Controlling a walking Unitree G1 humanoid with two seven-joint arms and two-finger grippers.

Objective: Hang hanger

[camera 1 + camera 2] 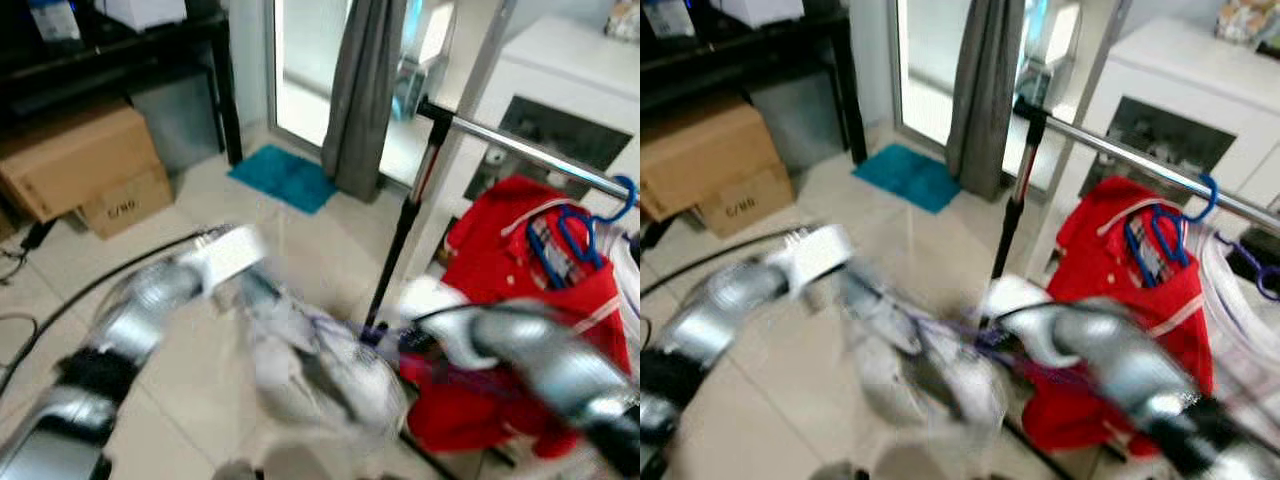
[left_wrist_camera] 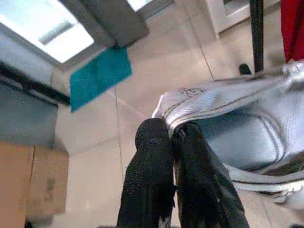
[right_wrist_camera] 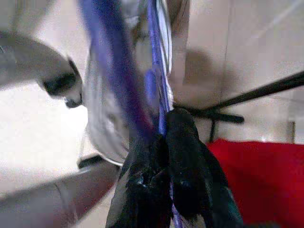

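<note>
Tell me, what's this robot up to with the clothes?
It holds a pale grey garment between both arms. The left gripper has its jaws pinched on the cloth's edge; the right gripper is shut on a purple hanger. Ahead, the rail already carries a red shirt.

Two silver arms, glossy rounded metal shells, blurred. Left arm (image 1: 120, 330): black band between shell sections, white block at wrist end, black cable trailing left across floor. Right arm (image 1: 560, 365): silver shell, white wrist section, black joint near shoulder end. Fingers (image 2: 149, 175) long, matte black, finely textured, rounded tips.
</note>
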